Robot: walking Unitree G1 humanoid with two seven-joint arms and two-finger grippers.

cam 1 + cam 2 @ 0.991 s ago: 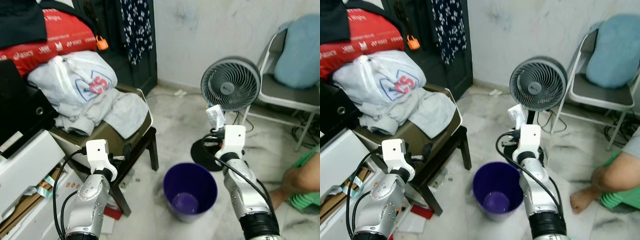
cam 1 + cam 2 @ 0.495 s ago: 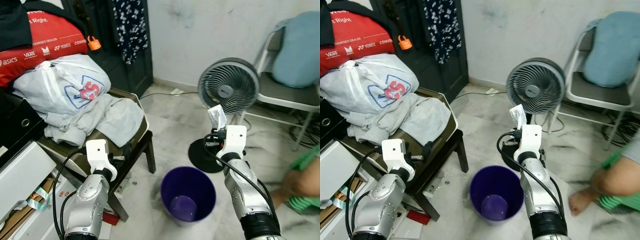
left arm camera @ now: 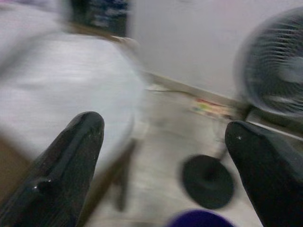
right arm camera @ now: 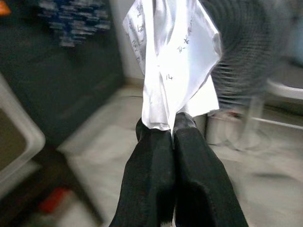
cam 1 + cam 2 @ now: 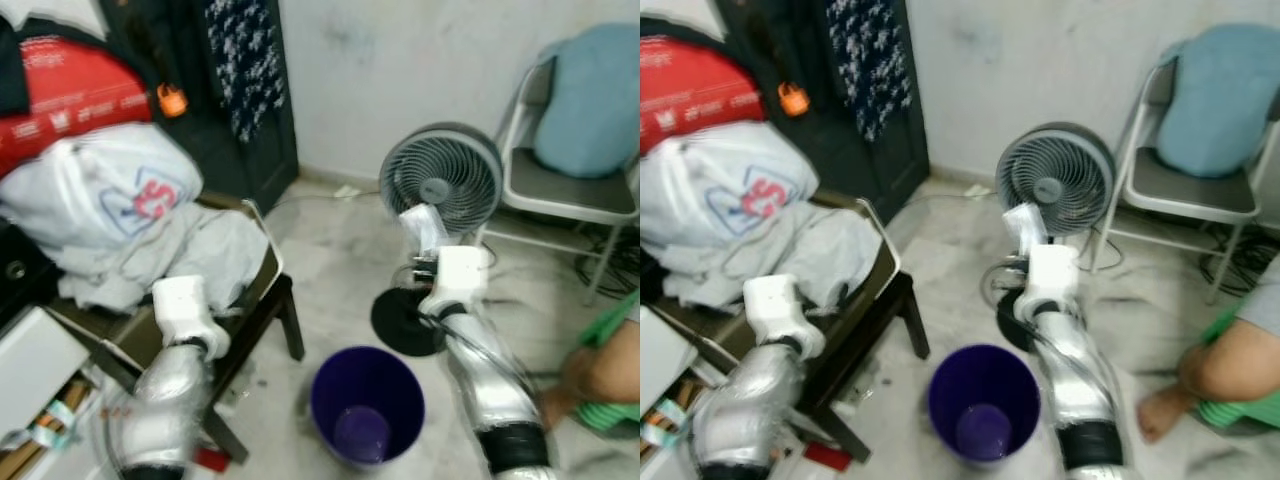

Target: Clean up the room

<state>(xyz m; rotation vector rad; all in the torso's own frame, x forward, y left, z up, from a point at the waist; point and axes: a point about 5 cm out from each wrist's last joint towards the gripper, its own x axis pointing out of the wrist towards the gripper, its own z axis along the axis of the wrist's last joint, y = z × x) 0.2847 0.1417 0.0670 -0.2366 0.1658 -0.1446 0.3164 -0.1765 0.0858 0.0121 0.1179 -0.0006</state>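
Paper, a thin crumpled white scrap (image 4: 173,61), looks light and floppy, pinched at its bottom edge by the right tool (image 4: 171,130), while the left tool (image 3: 163,156) hangs wide apart, holding nothing.

Quick count: one purple bin (image 5: 367,408) on the floor, one grey fan (image 5: 441,180), one folding chair (image 5: 566,186), one dark wooden chair (image 5: 243,300), one crumpled paper (image 4: 173,61), and two robot hands, left hand (image 3: 161,189) and right hand (image 4: 171,137).
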